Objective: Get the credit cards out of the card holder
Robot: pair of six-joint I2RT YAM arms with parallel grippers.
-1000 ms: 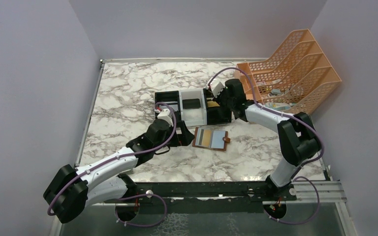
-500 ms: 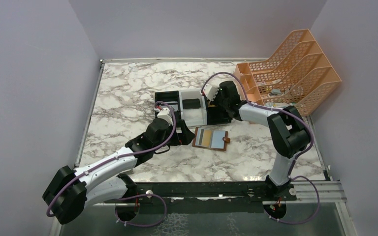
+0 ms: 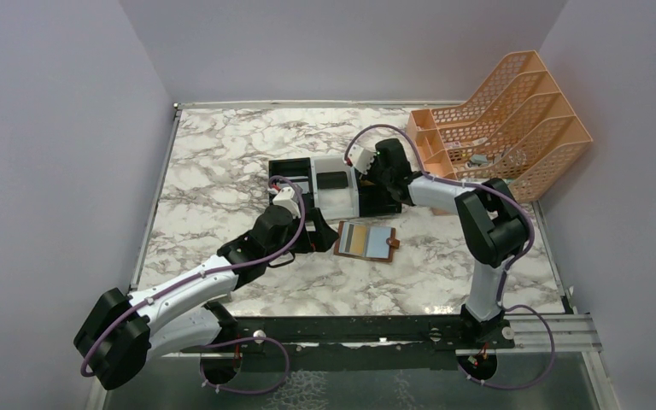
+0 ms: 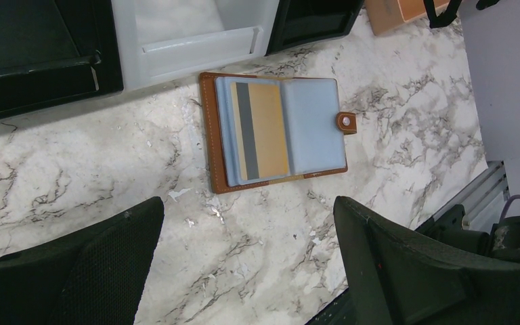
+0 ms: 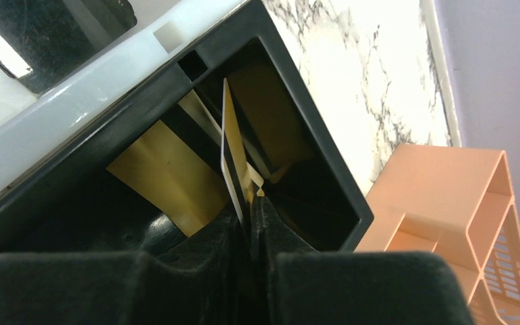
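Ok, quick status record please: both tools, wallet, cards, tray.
left tool: open, holding nothing, wallet just ahead of it
right tool: shut on a card held edge-on at the tray's right black compartment
wallet: open flat on the table, beside the tray
in wallet: gold card with a dark stripe, left pocket
in tray: loose card lying in the right compartment
rack: orange, far right

Marbled table (image 3: 213, 162), perhaps lilac walls (image 3: 342, 43)
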